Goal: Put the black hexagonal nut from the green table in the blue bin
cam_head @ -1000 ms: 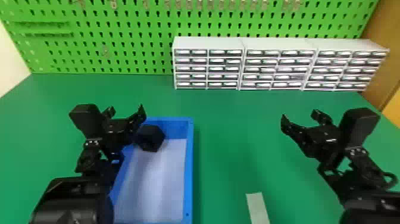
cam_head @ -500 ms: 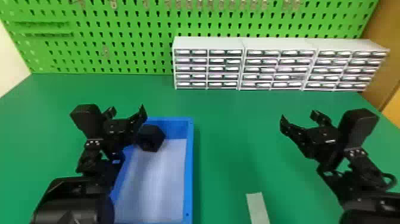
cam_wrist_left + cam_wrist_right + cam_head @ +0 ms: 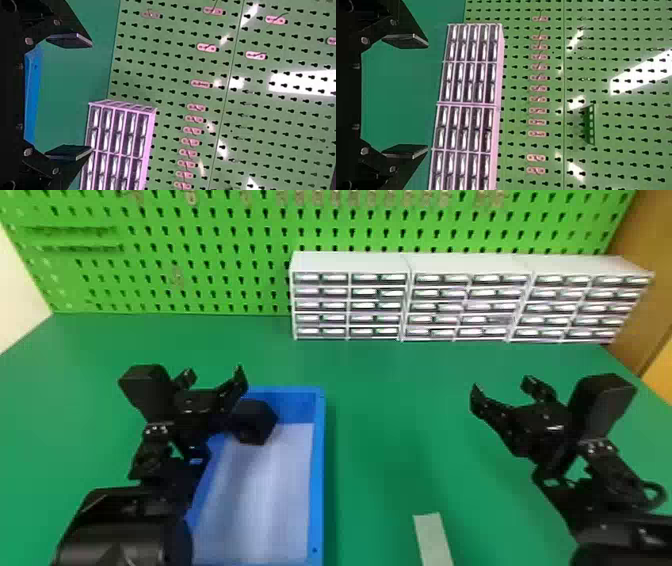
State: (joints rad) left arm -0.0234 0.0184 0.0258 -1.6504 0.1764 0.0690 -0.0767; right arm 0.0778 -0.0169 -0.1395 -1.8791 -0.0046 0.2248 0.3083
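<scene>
Black hexagonal nut (image 3: 256, 422) in the blue plastic bin (image 3: 317, 470), placing looks done! Left gripper (image 3: 92, 97), right gripper (image 3: 428, 96) gape empty; just retreat.

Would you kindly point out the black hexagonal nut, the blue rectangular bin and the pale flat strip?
Black hexagonal nut (image 3: 261, 423): head view, middle of its visible surface.
Blue rectangular bin (image 3: 318, 480): head view, right-hand rim.
Pale flat strip (image 3: 433, 540): head view, middle of its visible face.

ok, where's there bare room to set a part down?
Green table between the blue bin and right end effector, back to the white drawers; also the bin's near floor. Crowded: the bin's far-left corner, by the nut and left end effector.
</scene>
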